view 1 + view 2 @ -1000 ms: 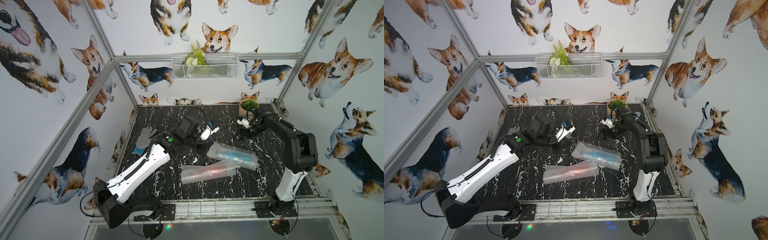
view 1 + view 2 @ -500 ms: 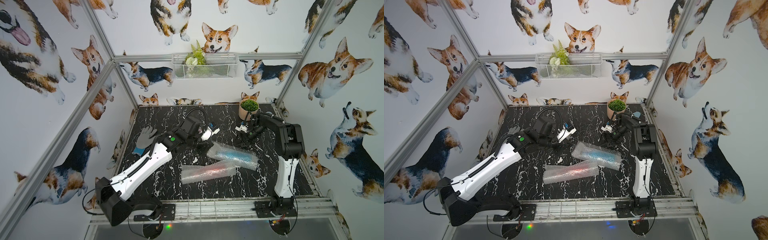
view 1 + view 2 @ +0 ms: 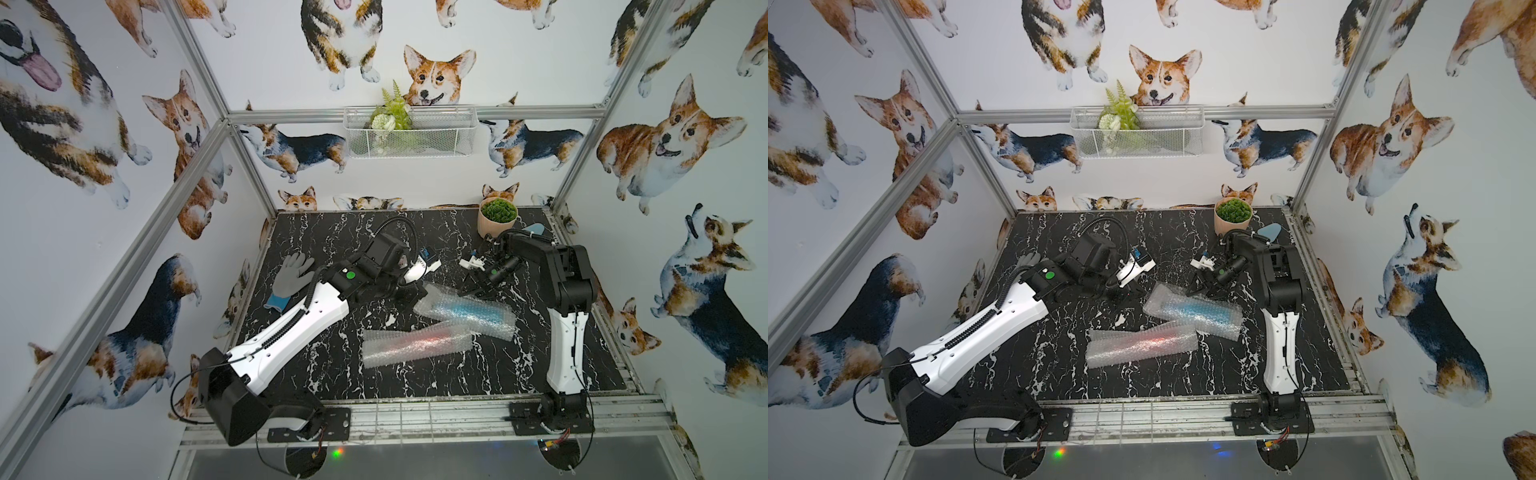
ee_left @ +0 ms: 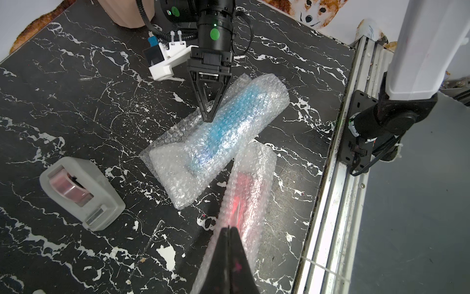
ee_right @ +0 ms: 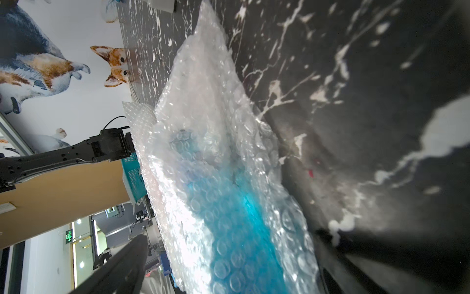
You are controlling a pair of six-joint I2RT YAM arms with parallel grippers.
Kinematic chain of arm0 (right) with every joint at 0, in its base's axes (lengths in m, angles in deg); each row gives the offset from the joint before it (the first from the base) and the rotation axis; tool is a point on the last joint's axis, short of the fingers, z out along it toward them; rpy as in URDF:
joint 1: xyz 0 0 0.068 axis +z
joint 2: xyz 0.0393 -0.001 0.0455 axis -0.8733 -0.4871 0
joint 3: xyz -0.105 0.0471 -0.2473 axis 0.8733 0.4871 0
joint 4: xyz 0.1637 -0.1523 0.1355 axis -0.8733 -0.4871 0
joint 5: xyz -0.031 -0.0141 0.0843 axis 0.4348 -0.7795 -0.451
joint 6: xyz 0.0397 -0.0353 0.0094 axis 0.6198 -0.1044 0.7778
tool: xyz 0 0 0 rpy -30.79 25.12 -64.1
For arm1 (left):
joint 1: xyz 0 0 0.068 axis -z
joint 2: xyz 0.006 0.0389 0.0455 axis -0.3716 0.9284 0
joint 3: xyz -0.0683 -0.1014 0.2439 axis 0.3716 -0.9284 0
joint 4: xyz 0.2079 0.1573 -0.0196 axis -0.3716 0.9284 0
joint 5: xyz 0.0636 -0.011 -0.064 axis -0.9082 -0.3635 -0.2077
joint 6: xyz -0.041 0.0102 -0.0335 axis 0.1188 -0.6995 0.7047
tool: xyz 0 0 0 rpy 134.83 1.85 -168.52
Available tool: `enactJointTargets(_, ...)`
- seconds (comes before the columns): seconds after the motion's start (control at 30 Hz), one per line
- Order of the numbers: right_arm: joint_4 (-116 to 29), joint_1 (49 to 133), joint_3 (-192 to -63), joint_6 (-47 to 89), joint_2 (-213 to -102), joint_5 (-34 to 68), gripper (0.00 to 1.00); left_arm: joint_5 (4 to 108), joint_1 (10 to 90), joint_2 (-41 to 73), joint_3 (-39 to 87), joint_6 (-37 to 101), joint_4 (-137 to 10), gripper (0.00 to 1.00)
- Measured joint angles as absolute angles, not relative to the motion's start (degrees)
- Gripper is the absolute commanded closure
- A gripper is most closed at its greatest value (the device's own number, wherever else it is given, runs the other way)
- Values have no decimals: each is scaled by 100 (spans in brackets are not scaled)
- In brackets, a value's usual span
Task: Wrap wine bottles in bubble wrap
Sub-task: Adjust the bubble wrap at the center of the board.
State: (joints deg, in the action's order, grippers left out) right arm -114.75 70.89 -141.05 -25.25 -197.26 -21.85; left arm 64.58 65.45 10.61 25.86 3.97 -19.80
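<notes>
1. Nearest, red-pink bottle (image 3: 419,338) is lying flat on table (image 3: 316,374), rolled inside its bubble wrap sheet (image 3: 376,355). This roll is sitting just in front of the blue roll, w/ its R end touching that roll's wrap.
2. Next, blue bottle (image 3: 463,309) is also lying flat, rolled in 2nd bubble wrap sheet (image 3: 498,326). Loose wrap is sticking out past both ends. This blue roll is serving as ref pt for everything else.
3. L gripper (image 4: 229,230) is hanging by the blue roll's L end, jaws pressed fully together and holding nothing. In L wrist view its tips are showing over the red roll's wrap; can't tell if they're touching it.
4. R gripper (image 5: 231,234) is sitting at the blue roll's far long edge, jaws spread wide, w/ the roll lying btw the two fingers. Can't tell if the pads are touching the wrap.
5. Tape dispenser (image 4: 81,193) is standing behind the blue roll on the L arm's side, apart from it; in both top views the L arm is covering it.
6. Grey glove (image 3: 291,276) is lying well L of the blue roll.
7. Pot plant (image 3: 496,220) is standing well behind the blue roll, and wire basket (image 3: 409,133) is hanging farthest back, high above it.
</notes>
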Motion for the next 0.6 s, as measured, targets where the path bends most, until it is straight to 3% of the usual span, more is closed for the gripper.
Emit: enactJointTargets(0.6,-11018,7450,-13314,-2529,-18565,-1881,1,6506,6545,1139,2621,286,-1798,100)
